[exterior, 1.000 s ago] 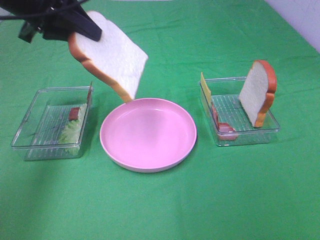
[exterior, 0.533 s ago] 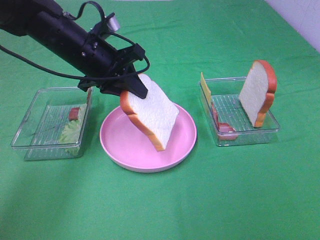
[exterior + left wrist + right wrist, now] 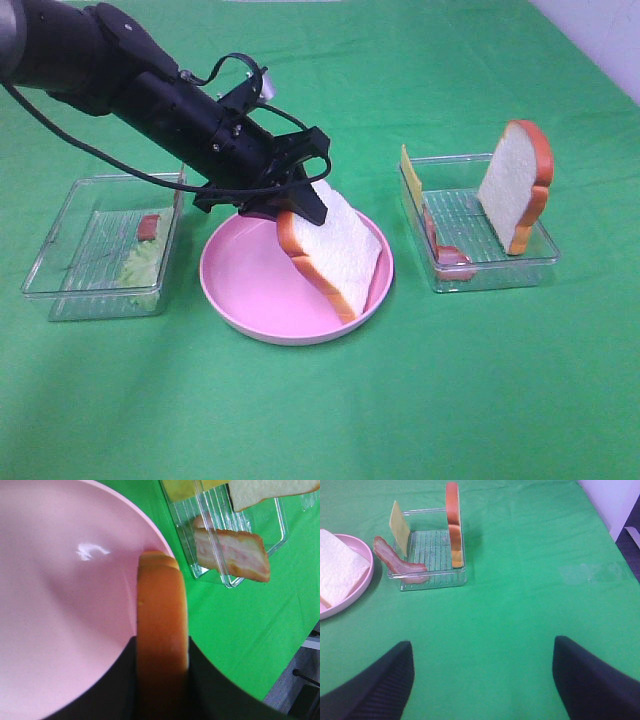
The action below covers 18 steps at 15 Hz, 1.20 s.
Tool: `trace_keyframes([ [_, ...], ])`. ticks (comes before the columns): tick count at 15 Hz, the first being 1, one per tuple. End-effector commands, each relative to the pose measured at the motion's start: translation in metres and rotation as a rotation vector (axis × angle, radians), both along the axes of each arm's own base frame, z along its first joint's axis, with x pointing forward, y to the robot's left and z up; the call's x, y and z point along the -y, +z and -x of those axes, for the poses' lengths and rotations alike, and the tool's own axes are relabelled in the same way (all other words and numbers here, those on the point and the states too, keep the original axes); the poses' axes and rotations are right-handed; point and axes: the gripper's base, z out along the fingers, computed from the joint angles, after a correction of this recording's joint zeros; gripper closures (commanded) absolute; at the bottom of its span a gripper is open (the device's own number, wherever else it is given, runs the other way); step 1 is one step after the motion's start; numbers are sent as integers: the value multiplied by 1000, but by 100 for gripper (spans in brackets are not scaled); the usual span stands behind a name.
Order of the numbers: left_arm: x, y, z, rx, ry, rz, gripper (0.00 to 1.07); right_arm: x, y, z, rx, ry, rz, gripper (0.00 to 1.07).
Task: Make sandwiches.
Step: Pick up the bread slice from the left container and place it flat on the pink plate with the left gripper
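My left gripper [image 3: 300,205] is shut on a white bread slice [image 3: 340,255] with an orange-brown crust. The slice hangs tilted over the right half of the round pink plate [image 3: 250,275], its low end down at the plate's inner wall. In the left wrist view the crust [image 3: 161,615] runs edge-on between the dark fingers, above the plate [image 3: 60,605]. A second bread slice [image 3: 515,185] stands upright in the right clear tray [image 3: 480,265], with yellow cheese [image 3: 410,175] and bacon [image 3: 450,258]. My right gripper [image 3: 482,675] is open and holds nothing, over bare green cloth.
A clear tray [image 3: 70,240] left of the plate holds pale green lettuce [image 3: 140,265] and a small bacon piece [image 3: 149,226]. Green cloth covers the table. The left arm reaches in from the upper left, passing over that tray's far corner.
My left gripper has come down and to the right with the bread slice, from high above the left tray to low over the plate's right half. The right gripper has stayed still.
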Motion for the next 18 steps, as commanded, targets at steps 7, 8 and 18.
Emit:
trace_keyframes([
  [7,3,-9,1,-23,7,-9,45,0,0,2,21,2,11,34],
  [8,3,-8,0,-13,-5,-19,33,0,0,2,21,2,11,34],
  [18,-8,50,-23,0,-36,-312,22,0,0,2,21,2,11,34],
])
